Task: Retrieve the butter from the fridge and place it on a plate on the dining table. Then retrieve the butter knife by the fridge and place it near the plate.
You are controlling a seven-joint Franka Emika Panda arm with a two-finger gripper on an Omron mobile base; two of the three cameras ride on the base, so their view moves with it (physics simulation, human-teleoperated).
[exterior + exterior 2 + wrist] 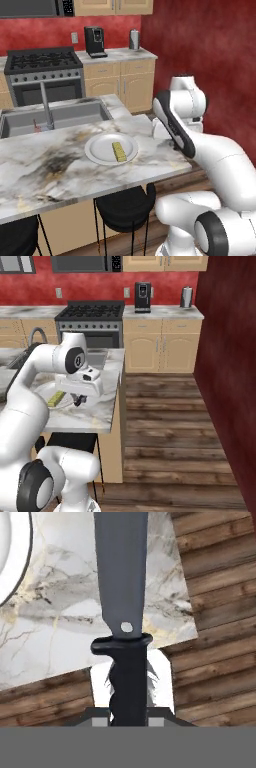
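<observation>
The yellow butter point(119, 151) lies on the round white plate point(97, 152) on the marble dining table point(45, 170). My gripper point(78, 400) hangs over the table's right end, just right of the plate point(44, 390). It is shut on the butter knife point(122, 572), gripping the black handle, and the grey blade points out over the marble. In the hand view the plate's rim point(22, 567) curves in at the upper left, and the table corner point(185, 622) lies to the right of the knife. The fridge is out of view.
A sink with a faucet point(46, 107) is set in the table's far side. Black stools point(125, 207) stand under its near edge. Stove point(44, 65), coffee machine point(94, 41) and wall counters line the back. Wooden floor point(170, 421) opens to the right.
</observation>
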